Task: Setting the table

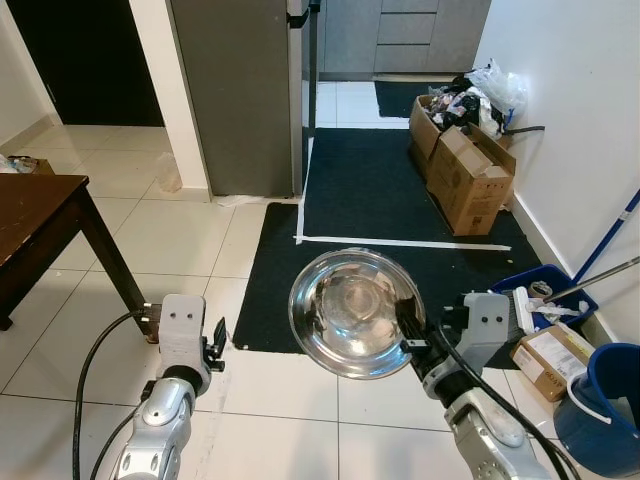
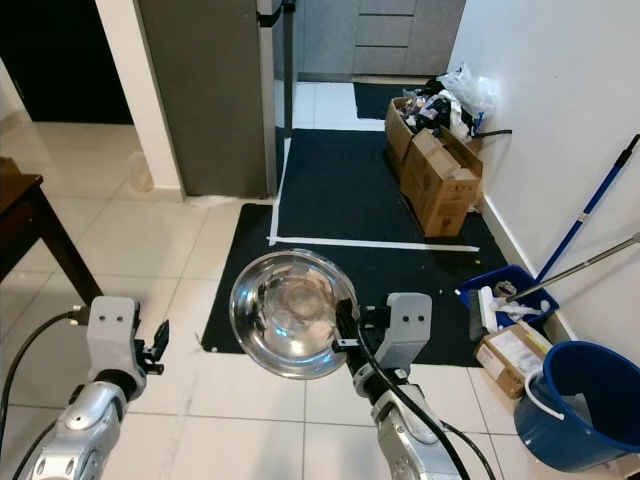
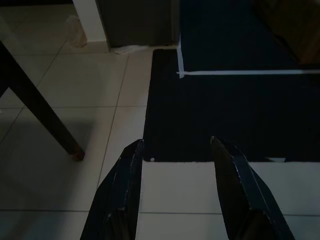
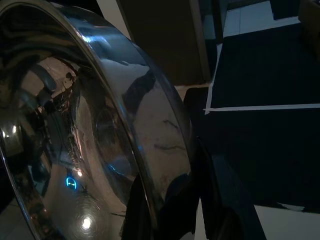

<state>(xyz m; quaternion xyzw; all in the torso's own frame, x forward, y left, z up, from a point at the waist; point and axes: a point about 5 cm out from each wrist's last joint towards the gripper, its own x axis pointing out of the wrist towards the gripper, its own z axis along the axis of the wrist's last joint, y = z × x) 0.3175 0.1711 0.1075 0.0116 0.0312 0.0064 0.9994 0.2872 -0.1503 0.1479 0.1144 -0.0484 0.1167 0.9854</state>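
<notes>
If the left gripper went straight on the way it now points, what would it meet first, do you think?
Probably the tall grey fridge well ahead: the open left gripper points forward and nearly level, nothing between, though depth is unclear.

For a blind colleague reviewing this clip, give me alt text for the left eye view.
The right gripper holds a shiny round steel bowl by its rim above a white tiled floor and black mat. The left gripper is open and holds nothing; a dark wooden table stands to the left.
</notes>
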